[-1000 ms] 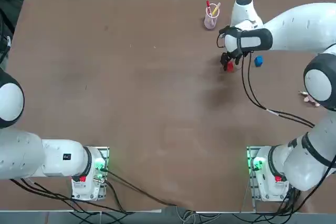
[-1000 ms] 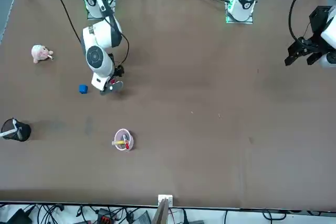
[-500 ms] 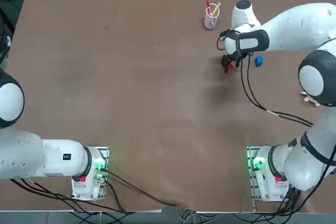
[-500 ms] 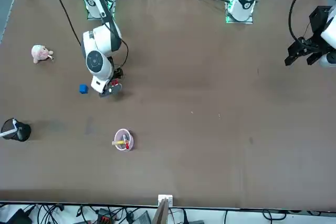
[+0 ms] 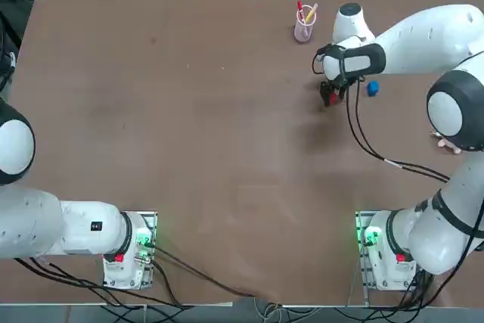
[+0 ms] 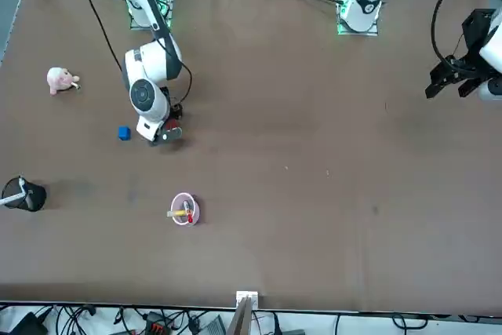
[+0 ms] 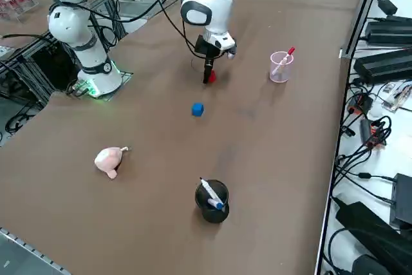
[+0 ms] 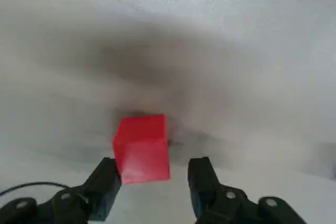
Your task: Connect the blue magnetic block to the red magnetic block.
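The table [image 5: 189, 126] is a flat, matte brown sheet. On it lie two small, hard, smooth-faced cubes: one blue magnetic block [image 5: 372, 89] and one red magnetic block [image 8: 142, 148], both in the far right part of the table, close together but apart. In the wrist view the right end effector [image 8: 153, 179] hangs low over the red block, its two dark fingers [image 8: 105, 184] partly apart; one presses the cube's side, the other stands just clear of it. Beyond, toward the far edge, stands one clear pink cup [image 5: 304, 29] with pens. One soft pink plush toy [image 7: 109, 160] and one black round pen holder [image 7: 212, 201] sit near the right edge.
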Available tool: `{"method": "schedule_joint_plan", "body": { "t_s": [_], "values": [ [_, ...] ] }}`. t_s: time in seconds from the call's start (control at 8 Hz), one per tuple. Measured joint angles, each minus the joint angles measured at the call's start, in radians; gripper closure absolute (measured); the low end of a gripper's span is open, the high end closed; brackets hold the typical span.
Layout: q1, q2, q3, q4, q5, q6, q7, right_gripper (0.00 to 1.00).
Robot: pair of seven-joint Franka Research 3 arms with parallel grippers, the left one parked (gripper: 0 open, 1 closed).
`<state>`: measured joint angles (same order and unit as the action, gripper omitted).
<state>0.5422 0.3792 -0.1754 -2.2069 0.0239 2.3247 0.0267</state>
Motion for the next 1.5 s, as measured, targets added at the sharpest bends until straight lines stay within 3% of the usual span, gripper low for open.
{"method": "schedule_joint_plan", "body": {
  "t_s": [0.12, 0.38, 0.75, 1.12, 1.5],
  "values": [
    [0.000, 0.004, 0.000, 0.000, 0.000, 0.003, 0.002, 0.42],
    [0.000, 0.006, 0.000, 0.001, 0.003, 0.004, 0.004, 0.53],
    [-0.005, -0.007, -0.004, 0.013, 0.041, -0.018, 0.034, 0.53],
    [-0.078, -0.062, -0.011, 0.054, 0.053, -0.091, 0.259, 0.53],
    [-0.163, -0.087, -0.013, 0.061, 0.204, -0.104, 0.511, 0.53]
  ]
}}
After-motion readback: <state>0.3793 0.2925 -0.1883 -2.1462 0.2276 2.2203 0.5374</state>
